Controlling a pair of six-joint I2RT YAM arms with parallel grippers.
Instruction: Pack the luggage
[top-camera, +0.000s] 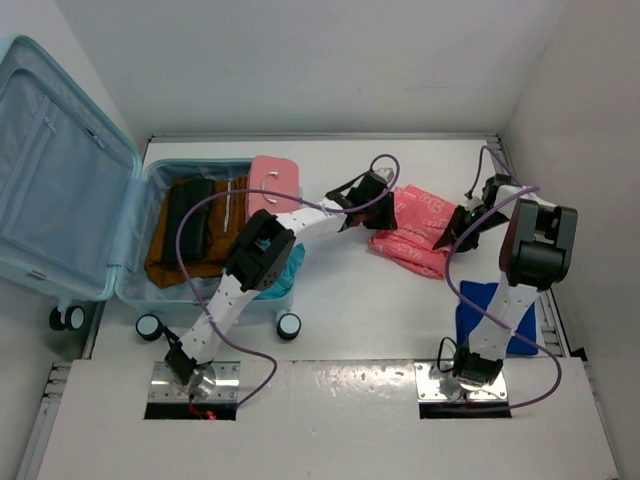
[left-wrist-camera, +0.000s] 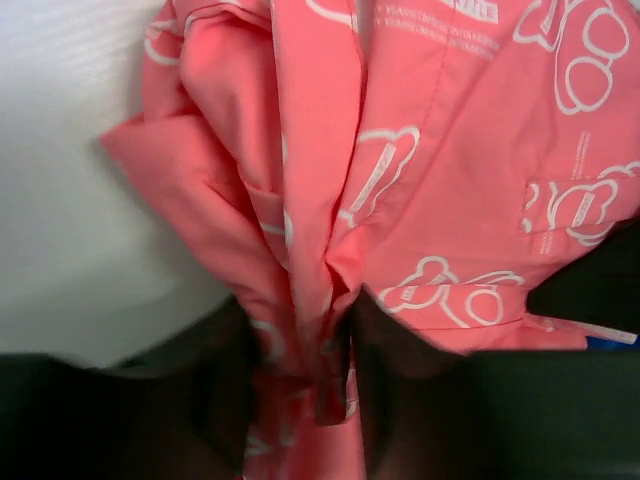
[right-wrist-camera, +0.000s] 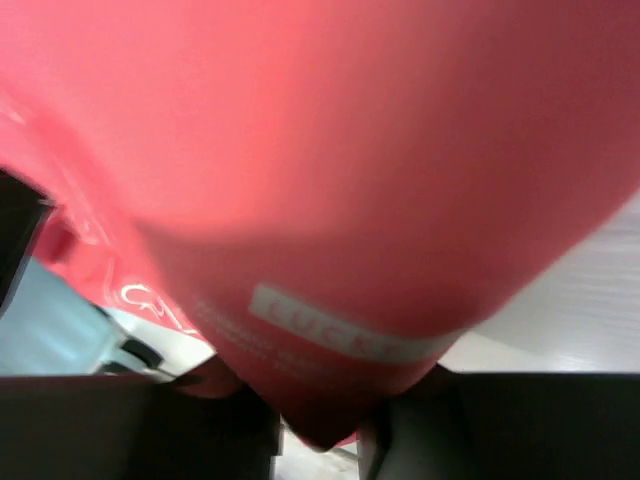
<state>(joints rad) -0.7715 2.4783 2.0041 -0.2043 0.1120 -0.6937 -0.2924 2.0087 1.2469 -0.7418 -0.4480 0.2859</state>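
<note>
Currently clamped on the pink shirt (top-camera: 415, 235) from both ends: left gripper (left-wrist-camera: 335, 370) narrowed onto a bunched fold, right gripper (right-wrist-camera: 320, 430) nipping a hanging corner, though too blurred there to judge how deep the bite goes. Well apart from all this, at the left edge of the table (top-camera: 350, 320), the luggage (top-camera: 60, 180): lying open, lid leaned back against the wall, base partly filled with a brown garment (top-camera: 165, 255), small pink case (top-camera: 273, 180) perched at its right rim. Likely trouble: a shallow pinch slipping during the lift and dropping one end; slack middle sagging, dragging on the table or snagging on the pink case. Bare table between shirt and luggage for the carry. Tighter on the right, with the wall close beside that arm and a blue cloth (top-camera: 480, 310) by its base. Best kept high and taut over the rim.
</note>
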